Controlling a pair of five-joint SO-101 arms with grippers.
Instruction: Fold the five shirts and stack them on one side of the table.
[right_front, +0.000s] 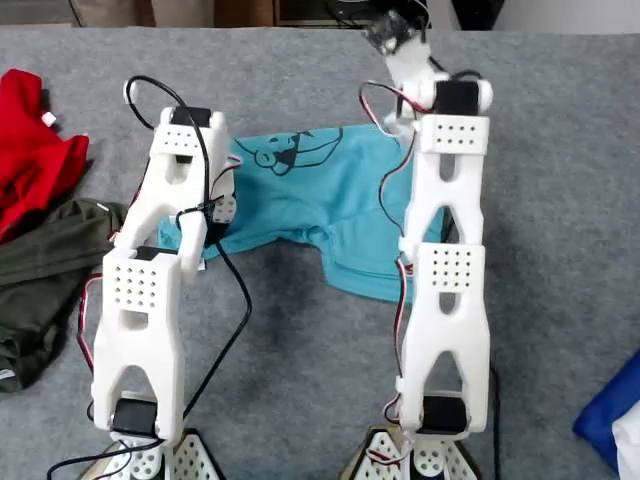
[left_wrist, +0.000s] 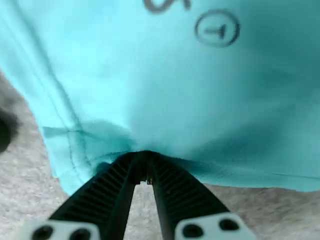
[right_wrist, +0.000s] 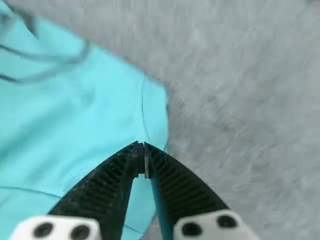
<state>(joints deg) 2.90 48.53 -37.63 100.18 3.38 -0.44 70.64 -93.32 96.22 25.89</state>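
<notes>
Teal shirt (right_front: 330, 195) lies crumpled at mid-table (right_front: 560, 200), under both arms. Left gripper (left_wrist: 146, 165) and right gripper (right_wrist: 142, 157) each pinch its edge, jaws closed. Fabric probably light and limp; best held at hems or corners.

Looks like a robotics lab bench: two white 3D-printed plastic arms (right_front: 140, 300), loose black cabling (right_front: 246, 292) trailing off them, standing on a grey felt-covered table (right_front: 300, 400).
</notes>
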